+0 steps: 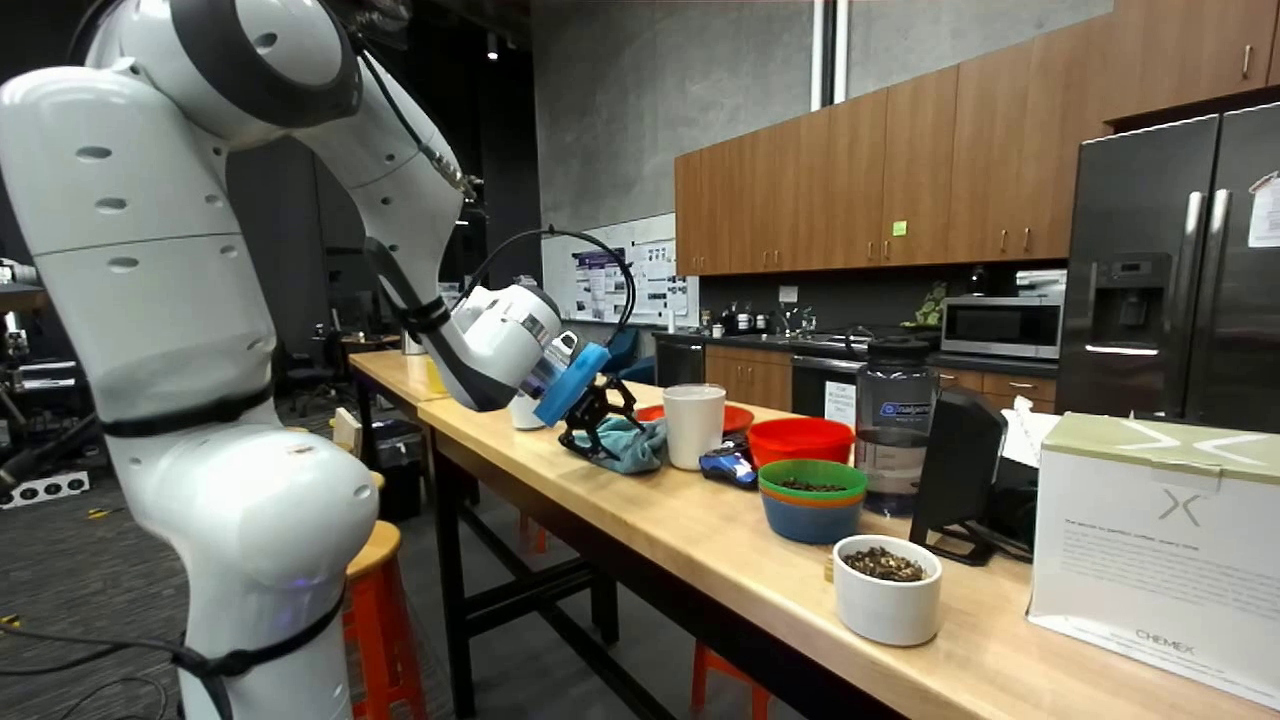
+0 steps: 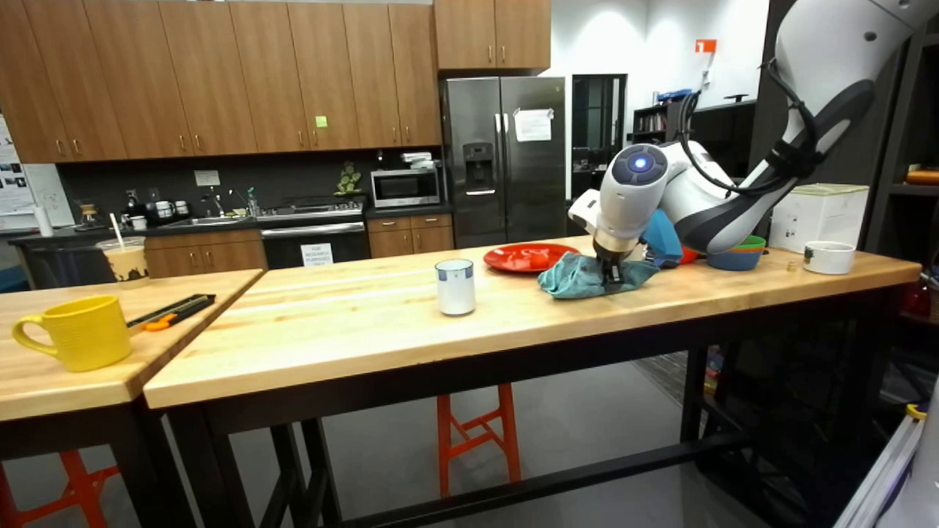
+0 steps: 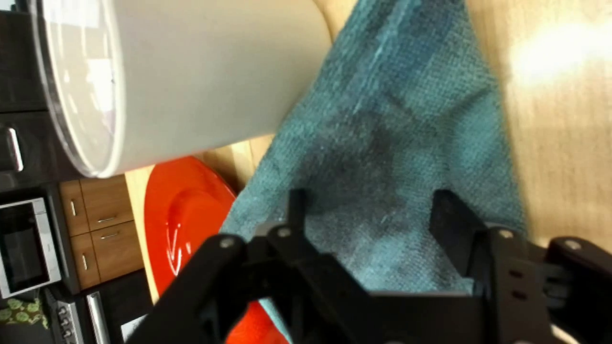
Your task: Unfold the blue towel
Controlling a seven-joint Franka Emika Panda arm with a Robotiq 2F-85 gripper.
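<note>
The blue towel (image 3: 377, 129) is teal-blue and lies bunched and folded on the wooden table, as both exterior views show it (image 1: 640, 447) (image 2: 576, 279). My gripper (image 3: 371, 196) is open in the wrist view, with its two black fingertips spread over the towel. Towel cloth shows between and beyond the fingers. In both exterior views the gripper (image 1: 605, 420) (image 2: 612, 277) is low at the towel. I cannot tell whether the fingertips press into the cloth. The gripper covers part of the towel.
A tall white cup (image 1: 694, 425) (image 3: 210, 71) stands right beside the towel. A red plate (image 2: 528, 257) (image 3: 184, 210) lies behind it. A blue-and-black object (image 1: 728, 466), red bowl (image 1: 800, 438), stacked bowls (image 1: 812, 510) and bottle (image 1: 893, 440) stand nearby. A patterned cup (image 2: 455, 287) stands farther along.
</note>
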